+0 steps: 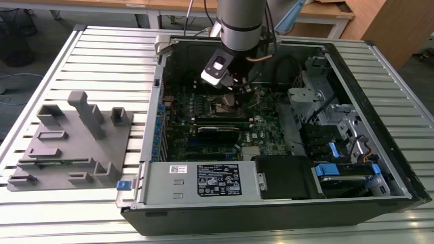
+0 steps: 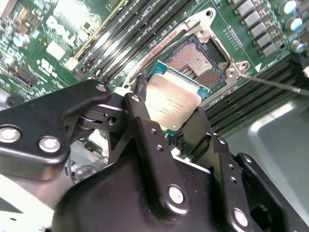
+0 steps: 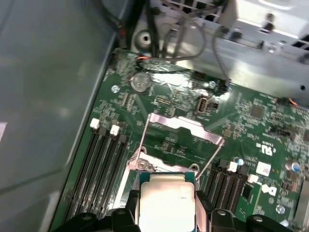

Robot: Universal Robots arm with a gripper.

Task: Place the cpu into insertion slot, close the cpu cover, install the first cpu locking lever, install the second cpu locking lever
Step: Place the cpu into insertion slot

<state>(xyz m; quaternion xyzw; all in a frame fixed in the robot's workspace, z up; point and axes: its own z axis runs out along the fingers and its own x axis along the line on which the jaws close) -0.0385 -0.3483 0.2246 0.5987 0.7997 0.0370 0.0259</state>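
Observation:
My gripper (image 1: 237, 89) hangs inside the open computer case, shut on the cpu (image 2: 173, 99), a pale silver-tan square chip pinched by its edges between two black fingers (image 2: 145, 126). In the second wrist view the chip sits just over the near corner of the insertion slot (image 2: 198, 59), whose gold pin field lies bare. Whether the chip touches the slot cannot be told. In the first wrist view the cpu (image 3: 164, 199) is close to the lens, and beyond it the silvery cpu cover (image 3: 186, 126) stands flipped open. A thin locking lever (image 2: 276, 83) sticks out beside the slot.
Long black memory slots (image 2: 140, 34) run beside the socket on the green board. A power supply box (image 1: 203, 180) fills the case's near side, with a metal drive cage (image 1: 318, 96) at the exterior view's right. A grey fixture tray (image 1: 68, 142) rests on the slatted table at the left.

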